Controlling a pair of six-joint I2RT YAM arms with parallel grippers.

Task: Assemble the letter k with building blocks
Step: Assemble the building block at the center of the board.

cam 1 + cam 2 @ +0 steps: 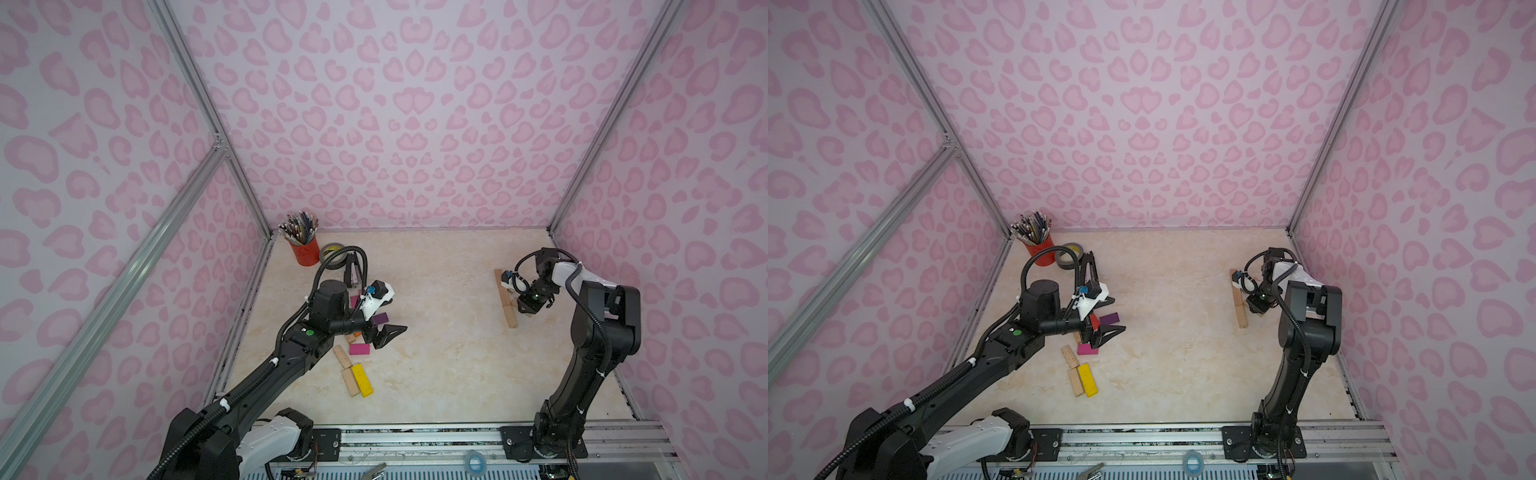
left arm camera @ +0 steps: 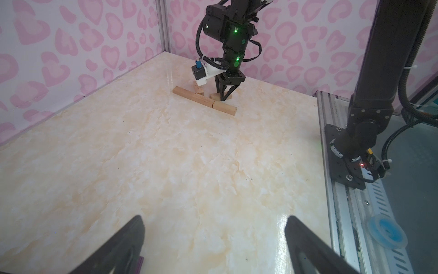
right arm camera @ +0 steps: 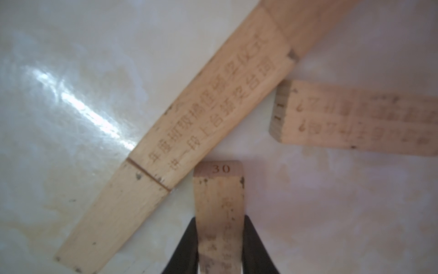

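Nearest the lens, R wrist view: block 30 [image 3: 219, 189], a plain wood bar w/ its number on the end face. The right jaws are closed on its 2 long sides. Its free end sits just beside the spine [image 3: 213, 106], 3 plain bars laid end to end on the worktop [image 1: 436, 353]. It is near the seam btwn 2 of them; contact can't be judged. A 4th bar, the upper limb [image 3: 355, 118], lies flat w/ 1 end near the spine's middle bar and a small gap btwn them.

In both top views this K-in-progress lies on the robot's R side, under the right arm [image 1: 598, 332]. The left jaws stand wide open and empty above the worktop on the L side. Spare blocks lie by them: magenta block [image 1: 359, 348], purple block [image 1: 380, 318], yellow block [image 1: 362, 379] and some plain ones. Behind these are a pen cup [image 1: 304, 251], tape roll [image 1: 332, 255] and stapler [image 1: 353, 272].

Handling (est.): the bars look light, stiff and smooth. They will likely skid on the glossy worktop, so a nudge may shift the spine. Best hold is across the 2 long sides, approx. mid-length, leaving the mating end free. Setting the lower limb appears to be the step in hand.
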